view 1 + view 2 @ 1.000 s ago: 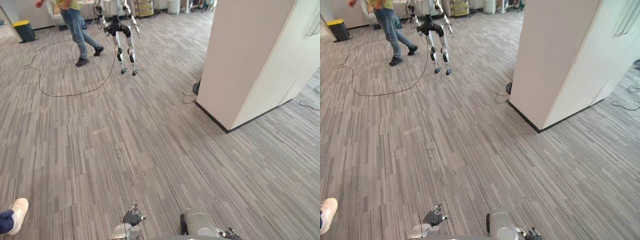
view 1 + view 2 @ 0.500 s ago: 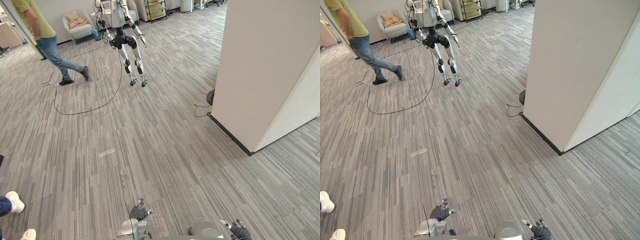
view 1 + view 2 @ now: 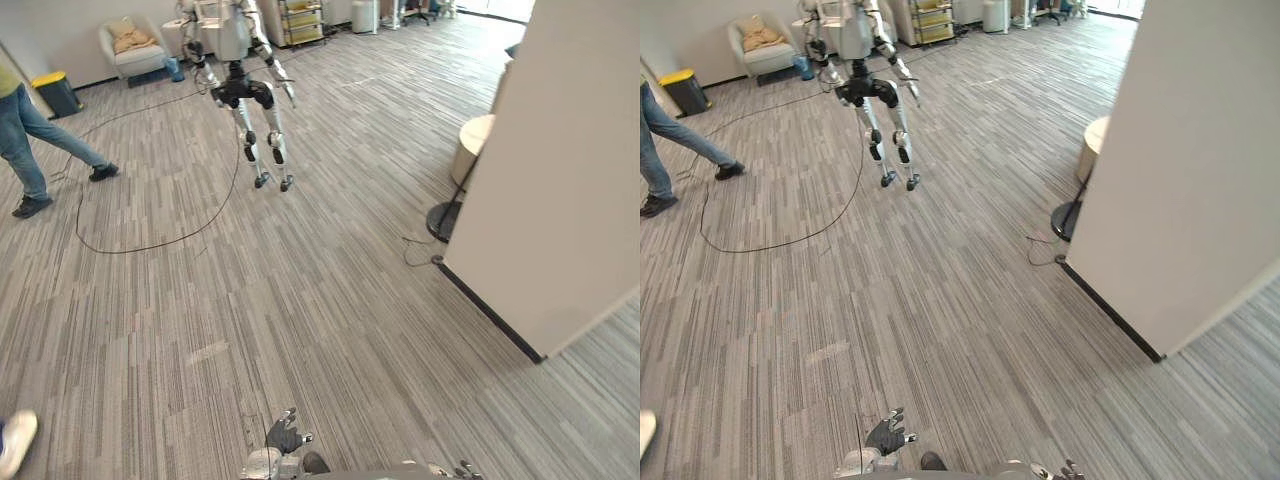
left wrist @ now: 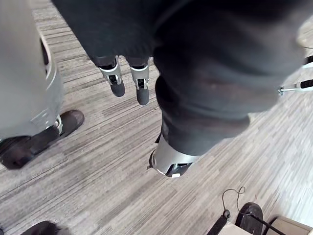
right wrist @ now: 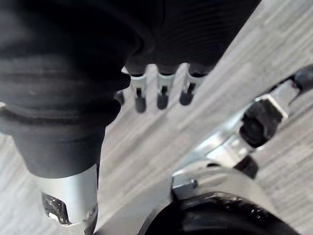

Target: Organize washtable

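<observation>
1. Left hand hangs low over the grey carpet, its fingers straight, apart and empty.
2. Right hand is down at the robot's side, fingers loose, nothing in it.
3. Ahead on the right is a white partition, with a round pale stand behind its edge.
4. Far off, another humanoid and a person mid-stride.

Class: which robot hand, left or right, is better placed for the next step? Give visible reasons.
Neither yet: left robot hand and right robot hand both hang open and empty over carpet.
</observation>
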You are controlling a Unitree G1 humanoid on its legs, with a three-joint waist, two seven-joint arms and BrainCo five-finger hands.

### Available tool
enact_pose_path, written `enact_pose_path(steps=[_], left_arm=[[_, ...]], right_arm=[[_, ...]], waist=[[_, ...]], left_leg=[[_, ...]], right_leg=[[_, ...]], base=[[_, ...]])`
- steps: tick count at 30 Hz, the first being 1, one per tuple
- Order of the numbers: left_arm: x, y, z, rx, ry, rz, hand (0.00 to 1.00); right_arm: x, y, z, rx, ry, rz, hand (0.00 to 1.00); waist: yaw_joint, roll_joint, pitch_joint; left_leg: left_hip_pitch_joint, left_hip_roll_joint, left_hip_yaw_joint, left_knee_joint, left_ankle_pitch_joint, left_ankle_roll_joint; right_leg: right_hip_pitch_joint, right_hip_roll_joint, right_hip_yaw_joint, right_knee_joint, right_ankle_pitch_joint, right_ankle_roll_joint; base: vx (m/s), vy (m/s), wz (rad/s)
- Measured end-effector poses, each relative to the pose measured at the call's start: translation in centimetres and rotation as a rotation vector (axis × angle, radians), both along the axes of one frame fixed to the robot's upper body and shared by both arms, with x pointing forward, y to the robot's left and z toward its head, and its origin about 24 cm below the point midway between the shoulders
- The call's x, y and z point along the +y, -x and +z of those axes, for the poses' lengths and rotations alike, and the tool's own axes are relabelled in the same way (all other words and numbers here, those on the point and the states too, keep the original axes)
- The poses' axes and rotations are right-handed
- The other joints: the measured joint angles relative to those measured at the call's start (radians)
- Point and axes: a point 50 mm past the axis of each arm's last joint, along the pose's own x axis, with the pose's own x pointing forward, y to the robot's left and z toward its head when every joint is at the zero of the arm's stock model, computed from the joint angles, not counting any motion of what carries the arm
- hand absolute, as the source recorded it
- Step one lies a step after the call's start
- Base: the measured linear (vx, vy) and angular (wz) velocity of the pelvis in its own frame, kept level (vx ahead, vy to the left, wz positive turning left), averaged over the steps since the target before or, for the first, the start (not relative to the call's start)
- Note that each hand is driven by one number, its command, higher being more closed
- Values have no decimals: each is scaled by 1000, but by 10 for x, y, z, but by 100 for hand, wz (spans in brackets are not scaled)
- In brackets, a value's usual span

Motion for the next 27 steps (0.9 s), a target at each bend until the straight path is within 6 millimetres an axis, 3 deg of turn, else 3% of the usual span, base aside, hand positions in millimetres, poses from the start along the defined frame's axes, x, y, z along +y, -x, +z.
enact_pose_path(steps=[2,4,6,7,9,10,11,12,13,14,15,16,17,18,20,21,23,26,27], left_arm=[[-3,3,-2,23,-8,-40,0],[-3,3,-2,29,-10,-48,0],[-2,4,-3,31,-9,-37,0],[0,2,-2,28,-6,-13,0],[8,4,-3,37,-9,51,0],[10,5,-3,40,-12,68,0],[12,7,-4,48,-10,107,0],[12,9,-5,54,-5,138,0],[12,15,-6,72,4,185,0],[13,15,-6,71,3,206,0],[16,14,-6,68,6,254,0],[17,13,-6,61,21,322,0],[19,12,-5,55,22,344,0],[27,12,-4,43,16,397,0],[35,11,-2,24,6,428,0],[40,11,-1,12,0,447,0],[47,11,0,1,1,486,0],[54,7,3,-30,12,583,0],[54,7,3,-31,15,617,0]], right_arm=[[-3,-1,2,-24,15,-10,0],[-6,-3,4,-35,23,-13,0],[-7,-1,3,-29,21,-23,0],[-7,-1,3,-26,19,-31,0],[-4,1,2,-22,-2,-70,0],[-4,1,1,-17,-5,-81,0],[-4,3,0,-3,-13,-113,0],[-8,8,0,6,-10,-147,0],[-9,14,-1,22,-13,-181,0],[-12,16,0,23,-10,-206,0],[-12,18,0,25,-12,-239,0],[-14,21,0,25,-7,-248,0],[-17,18,2,13,3,-245,0],[-20,7,4,-24,18,-248,0],[-20,-2,5,-50,17,-252,0],[-19,-9,6,-72,10,-256,0],[-19,-17,7,-89,9,-253,0],[-18,-11,4,-55,9,-264,0],[-20,-9,5,-52,17,-261,0]], waist=[[-11,33,23],[-21,43,36],[-39,48,39],[-38,48,41],[-31,40,48],[-31,34,53],[-33,24,63],[-41,57,54],[-48,66,58],[-54,58,63],[-58,58,67],[-54,79,76],[-45,88,81],[-20,94,87],[3,79,89],[6,69,88],[8,64,88],[25,52,87],[25,51,87]], left_leg=[[89,-1,-53,-19,-45,-4],[175,-2,-77,-61,-50,-10],[242,-1,-111,-107,-59,-24],[267,0,-121,-125,-72,-35],[300,2,-126,-106,-143,-74],[312,0,-126,-100,-162,-82],[346,4,-141,-97,-197,-100],[370,33,-147,-99,-216,-125],[359,57,-149,8,-222,-143],[326,75,-151,113,-219,-149],[240,139,-160,385,-176,-223],[142,235,-167,645,-53,-312],[110,279,-165,747,27,-318],[46,358,-154,943,66,-288],[3,368,-150,1018,57,-274],[-31,358,-139,1010,39,-247],[-107,353,-118,939,3,-209],[-136,308,-153,495,-14,-212],[-135,274,-231,298,-8,-221]], right_leg=[[-107,6,-86,32,-82,-108],[-173,23,-105,-78,-138,-137],[-223,49,-93,-295,-143,-157],[-247,56,-90,-423,-122,-183],[-262,58,-104,-842,30,-244],[-264,53,-118,-903,57,-251],[-271,53,-146,-907,126,-267],[-281,69,-175,-849,162,-264],[-285,62,-197,-777,170,-269],[-274,50,-208,-752,178,-272],[-241,48,-241,-716,156,-292],[-198,80,-265,-695,98,-314],[-172,100,-265,-687,72,-329],[-104,143,-249,-682,24,-350],[-37,159,-220,-691,-11,-371],[12,159,-193,-713,-30,-382],[62,155,-169,-753,-41,-386],[121,143,-118,-769,-86,-345],[136,144,-89,-768,-108,-337]], base=[[470,127,68],[406,70,64],[434,18,57],[450,-32,31],[471,-91,7],[667,-184,-1],[617,-178,12],[782,-219,29],[521,-182,36],[592,-303,54],[542,-358,46],[552,-344,29],[653,-301,-31],[509,-207,-63],[422,-151,-68],[438,-93,-61],[348,-30,-49],[392,46,-40],[396,113,-60]])
